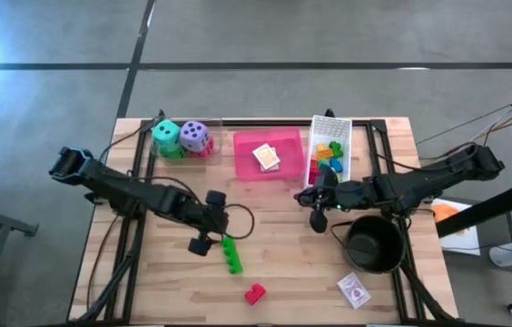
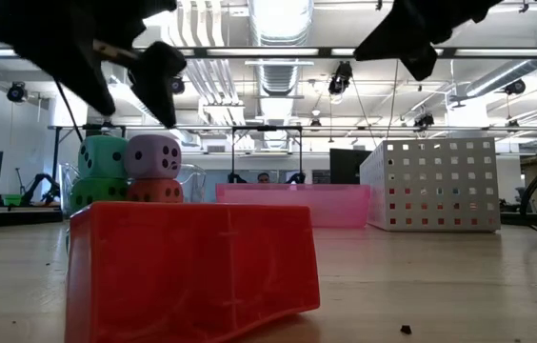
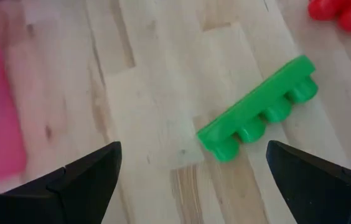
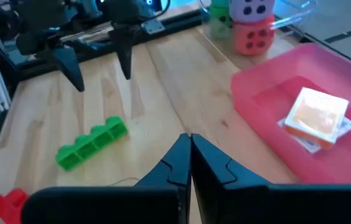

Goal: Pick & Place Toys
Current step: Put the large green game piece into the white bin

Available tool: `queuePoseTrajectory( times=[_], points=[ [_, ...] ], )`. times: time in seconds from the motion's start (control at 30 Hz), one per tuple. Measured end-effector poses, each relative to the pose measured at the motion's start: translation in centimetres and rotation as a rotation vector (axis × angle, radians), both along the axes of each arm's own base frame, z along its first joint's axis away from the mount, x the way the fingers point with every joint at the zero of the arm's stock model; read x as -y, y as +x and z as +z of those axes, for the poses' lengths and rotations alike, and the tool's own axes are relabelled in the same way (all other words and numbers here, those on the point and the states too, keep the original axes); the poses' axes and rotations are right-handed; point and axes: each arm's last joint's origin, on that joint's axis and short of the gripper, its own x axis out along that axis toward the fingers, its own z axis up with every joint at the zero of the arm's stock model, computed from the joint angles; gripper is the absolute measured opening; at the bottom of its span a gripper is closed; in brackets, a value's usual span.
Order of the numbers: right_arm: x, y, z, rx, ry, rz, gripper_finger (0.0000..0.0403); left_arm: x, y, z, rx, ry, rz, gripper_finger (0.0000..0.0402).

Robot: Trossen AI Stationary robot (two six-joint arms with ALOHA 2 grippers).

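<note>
A green brick (image 1: 231, 254) lies flat on the table just in front of my left gripper (image 1: 208, 222), which is open and hovers above the wood; in the left wrist view the brick (image 3: 259, 109) lies ahead between the spread fingers. A red brick (image 1: 254, 293) lies nearer the front edge. My right gripper (image 1: 316, 207) is shut and empty, between the pink tray (image 1: 242, 168) and the black pot (image 1: 374, 243). The teal and purple dice (image 1: 182, 136) sit stacked on the others at the far left. Two card packs lie in the tray, another (image 1: 354, 291) lies near the front right.
A white mesh basket (image 1: 342, 127) with several coloured bricks stands right of the pink tray. The black pot stands near my right arm. Dark frame bars run along the table's left and right sides. Bare wood lies between the two grippers.
</note>
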Motion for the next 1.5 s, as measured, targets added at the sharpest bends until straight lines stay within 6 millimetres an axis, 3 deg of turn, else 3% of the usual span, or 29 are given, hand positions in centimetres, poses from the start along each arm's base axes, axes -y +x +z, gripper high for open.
queuePoseTrajectory(
  times=[0.23, 0.47, 0.83, 1.17, 1.5],
  points=[
    [0.0, 0.3, -0.4, -0.006, -0.007, -0.004, 0.0008, 0.7, 1.4, -3.0, -0.067, 0.064, -0.091, 0.0392],
    [-0.1, 0.4, 0.1, 0.016, -0.031, 0.014, 0.0008, 1.5, 2.2, -5.3, -0.121, 0.125, -0.193, 0.0338],
    [-0.2, 0.4, 0.1, 0.019, -0.037, 0.019, 0.0008, 3.3, 2.4, -5.9, -0.074, 0.159, -0.331, 0.027],
    [-0.2, 0.4, 0.1, 0.02, -0.037, 0.019, 0.0008, 3.5, 2.7, -7.3, -0.116, 0.17, -0.337, 0.0267],
    [-0.2, 0.4, 0.1, 0.019, -0.037, 0.019, 0.0008, 3.5, 2.8, -7.3, -0.112, 0.166, -0.305, 0.0269]
  ],
)
